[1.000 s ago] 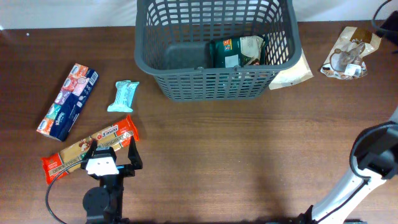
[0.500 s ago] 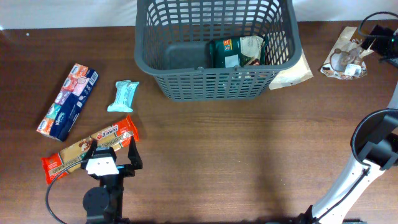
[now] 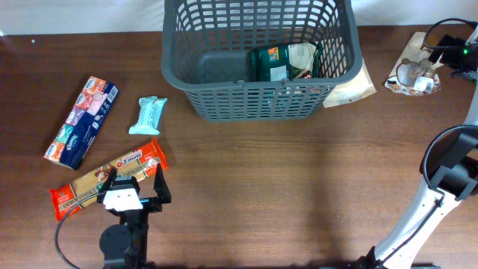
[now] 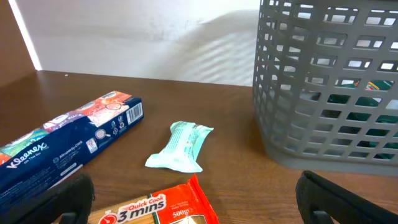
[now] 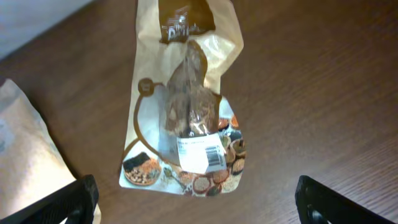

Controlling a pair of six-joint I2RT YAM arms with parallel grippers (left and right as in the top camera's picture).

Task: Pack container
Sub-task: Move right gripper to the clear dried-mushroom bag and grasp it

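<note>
Dark wood table (image 3: 284,187). Left side: Kleenex pack (image 3: 81,121) lying diagonal; teal bar (image 3: 148,115) near it, apart; orange pasta pack (image 3: 138,158) nearer front edge. Inside basket (image 3: 246,101): green pack (image 3: 275,63), pale bag (image 3: 302,54) touching it. Beige bag (image 3: 351,90) against basket's right corner. Windowed pouch (image 3: 414,67) far right, brown contents, barcode label.

One basket (image 3: 187,75), five packets (image 3: 81,121) on the table (image 3: 299,187)
</note>
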